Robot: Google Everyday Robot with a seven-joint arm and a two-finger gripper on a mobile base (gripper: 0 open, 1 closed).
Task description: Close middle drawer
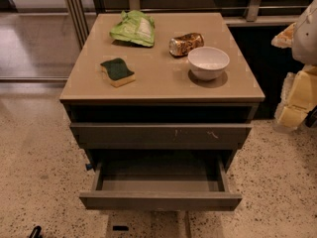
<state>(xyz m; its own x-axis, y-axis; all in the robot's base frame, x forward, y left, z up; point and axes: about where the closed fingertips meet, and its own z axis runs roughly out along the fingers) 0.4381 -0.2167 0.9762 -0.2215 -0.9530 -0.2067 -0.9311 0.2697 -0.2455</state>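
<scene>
Camera view: a tan square-topped desk (163, 86) is seen from the front, on a speckled floor. On top, a crumpled green snack bag (132, 28) lies twd the back edge, left of centre. A gold-brown can (185, 44) lies on its side right of the bag. A white round bowl (208, 62) stands upright just in front of the can, nr the right edge. A yellow sponge w/ a green top (117, 72) lies twd the left edge.

Below the top, a wide grey-brown drawer front w/ pale scratch marks (161, 134) is seen slightly out. Under it, the middle drawer (159, 200), w/ a plain grey-brown front, is pulled well out twd the camera, its inside exposed.

The pale yellow gripper (293, 107) is seen at the frame's right side, beyond the desk's right edge and well apart from the middle drawer. How far open it is cannot be told.
</scene>
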